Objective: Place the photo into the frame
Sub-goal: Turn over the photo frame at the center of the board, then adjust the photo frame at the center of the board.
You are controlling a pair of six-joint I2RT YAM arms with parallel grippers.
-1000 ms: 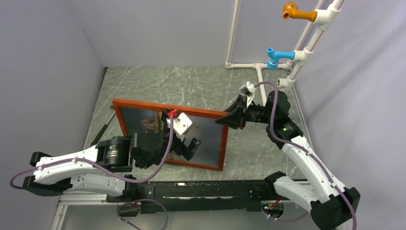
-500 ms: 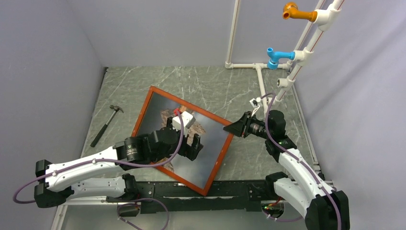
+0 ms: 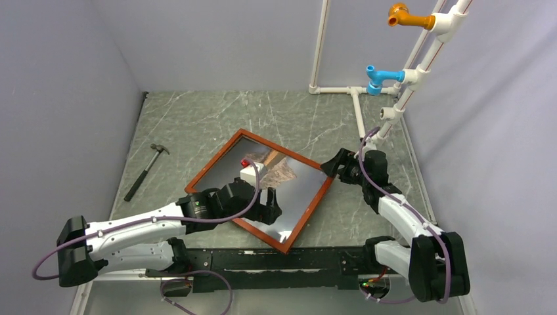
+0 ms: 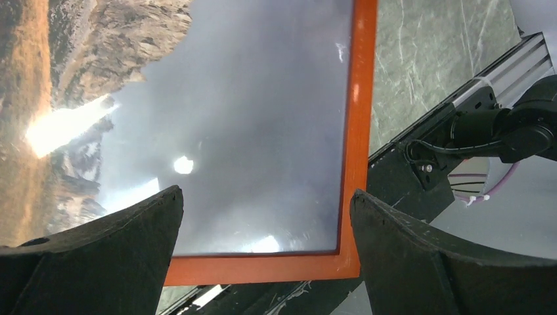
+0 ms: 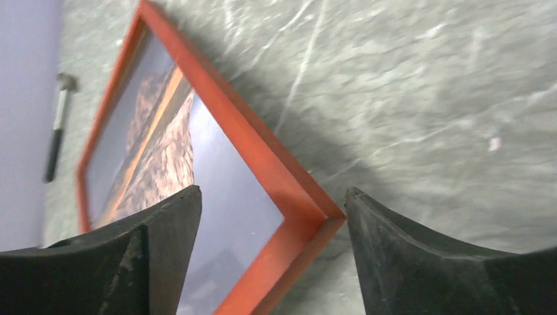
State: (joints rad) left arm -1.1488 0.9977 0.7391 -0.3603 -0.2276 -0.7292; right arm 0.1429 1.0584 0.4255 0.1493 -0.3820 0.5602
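The right pincer [image 5: 272, 193] gapes apart, a corner of the frame [image 5: 236, 128] lying between its fingers.

frame [image 3: 309, 212] rotated clockwise, dropped flat; right pincer [image 3: 336, 168] opened, let go of corner.

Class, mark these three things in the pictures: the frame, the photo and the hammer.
the frame [image 3: 310, 213], overhead view, on its right-hand moulding strip.
the photo [image 4: 249, 111], left wrist view, on its pale grey area.
the hammer [image 3: 143, 172], overhead view, on the middle of its handle.
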